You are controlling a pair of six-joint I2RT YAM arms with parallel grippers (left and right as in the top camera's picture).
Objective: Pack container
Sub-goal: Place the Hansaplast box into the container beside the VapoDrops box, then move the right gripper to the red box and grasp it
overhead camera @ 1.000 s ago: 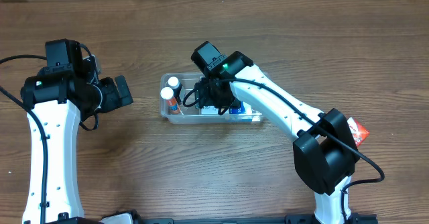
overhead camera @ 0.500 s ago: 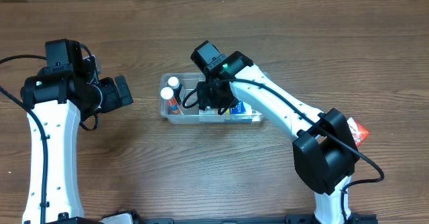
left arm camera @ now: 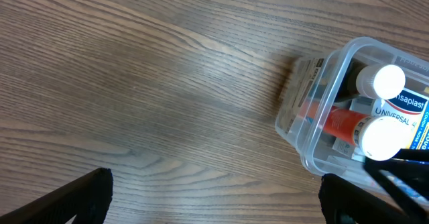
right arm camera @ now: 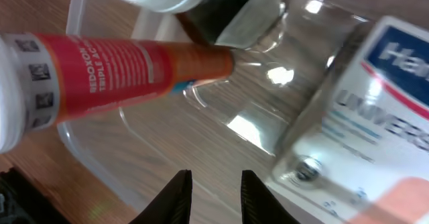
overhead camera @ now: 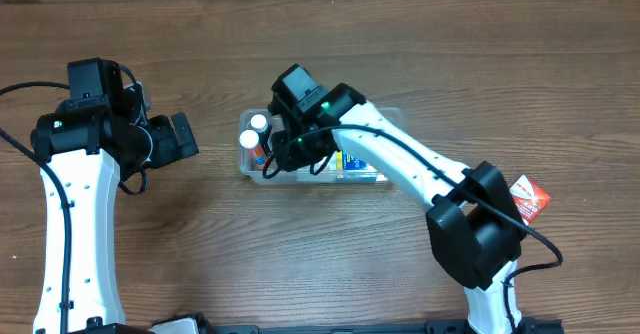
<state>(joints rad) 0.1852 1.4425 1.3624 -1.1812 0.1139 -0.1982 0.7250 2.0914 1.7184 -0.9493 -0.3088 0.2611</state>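
Note:
The clear plastic container [overhead camera: 388,120] sits mid-table, holding a red-orange tube with a white cap [overhead camera: 257,154], a white-capped bottle [overhead camera: 259,123] and a blue-and-white Hansaplast box [overhead camera: 352,161]. My right gripper [overhead camera: 283,160] reaches down into the container's left half. In the right wrist view its jaws [right arm camera: 213,178] stand a narrow gap apart with nothing between them, well above the tub floor, below the tube [right arm camera: 114,63] and left of the box [right arm camera: 375,117]. My left gripper [overhead camera: 186,138] hangs wide open and empty left of the container [left arm camera: 315,117].
A red and white packet [overhead camera: 531,197] lies on the table at the right, beside the right arm's base. Bare wood table [left arm camera: 134,83] lies under the left gripper [left arm camera: 216,180].
The right arm has swung left inside the container, from the box toward the tube end, and its jaws have narrowed. The left arm has not moved.

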